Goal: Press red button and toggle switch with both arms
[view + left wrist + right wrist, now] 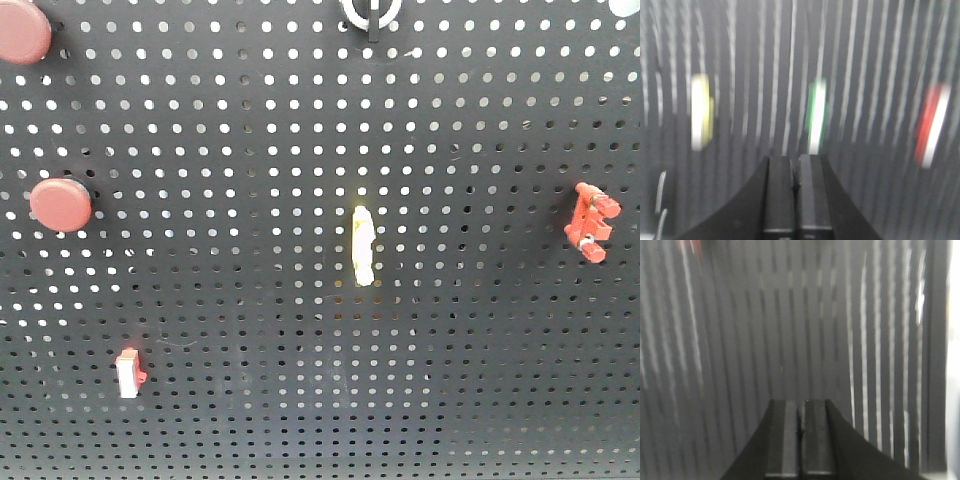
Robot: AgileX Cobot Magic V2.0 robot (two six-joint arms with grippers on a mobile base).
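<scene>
red button (62, 204): left of pegboard (300, 150); second red button (20, 32) top-left corner | toggle switch (370, 12): top edge, centre | left gripper (796, 185): jaws closed, empty | right gripper (801, 430): jaws closed, empty | handling (judged): rigid sprung cap, push dome centre squarely; short stiff lever, nudge near tip

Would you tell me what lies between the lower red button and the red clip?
In the front view, only a pale yellow piece sits between the lower red button and the red clip.
</scene>
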